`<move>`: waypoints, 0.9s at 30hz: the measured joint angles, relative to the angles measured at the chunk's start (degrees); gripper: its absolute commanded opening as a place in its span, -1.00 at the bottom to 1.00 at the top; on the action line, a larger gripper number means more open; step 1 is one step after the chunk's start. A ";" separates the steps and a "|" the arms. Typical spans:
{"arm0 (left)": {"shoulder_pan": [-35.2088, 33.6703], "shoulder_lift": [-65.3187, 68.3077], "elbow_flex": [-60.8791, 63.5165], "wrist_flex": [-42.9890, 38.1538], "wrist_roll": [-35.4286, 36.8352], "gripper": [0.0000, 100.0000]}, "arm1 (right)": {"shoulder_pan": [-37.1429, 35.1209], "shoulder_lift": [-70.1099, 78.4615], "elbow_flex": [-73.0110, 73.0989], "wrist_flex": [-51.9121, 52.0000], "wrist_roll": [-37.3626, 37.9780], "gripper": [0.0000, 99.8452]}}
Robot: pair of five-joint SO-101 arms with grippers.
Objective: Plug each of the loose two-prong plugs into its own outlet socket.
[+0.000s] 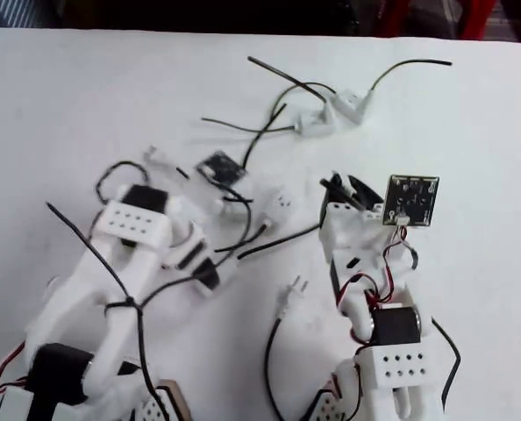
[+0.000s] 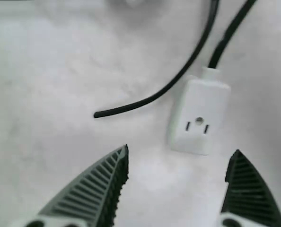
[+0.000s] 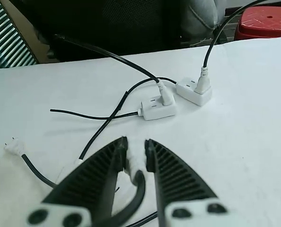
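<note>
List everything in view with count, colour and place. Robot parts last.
Plugged-in white outlet sockets: two, white, side by side, far side of white table.
Empty white outlet sockets: two, white, mid-table, before left gripper.
Loose white two-prong plugs on black cords: two, white, one near side, one left side.
Held white plug: one, white, apparently in right gripper.
Left gripper: one, black, open.
Right gripper: one, black, shut.

Fingers (image 3: 173, 175) pinching a white plug (image 3: 132, 166), two filled sockets (image 3: 152, 109) beyond, loose plug (image 3: 12, 144) aside.
</note>
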 measured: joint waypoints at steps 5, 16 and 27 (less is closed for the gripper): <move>8.53 0.00 -0.09 0.44 4.48 -0.35 | 0.00 0.00 0.00 0.00 0.00 -0.97; 11.69 14.95 -4.13 -3.96 6.51 -0.35 | 0.00 0.00 0.00 0.00 0.00 -0.97; -0.97 28.57 -19.34 0.18 2.20 -0.35 | 0.00 0.00 0.00 0.00 0.00 -0.97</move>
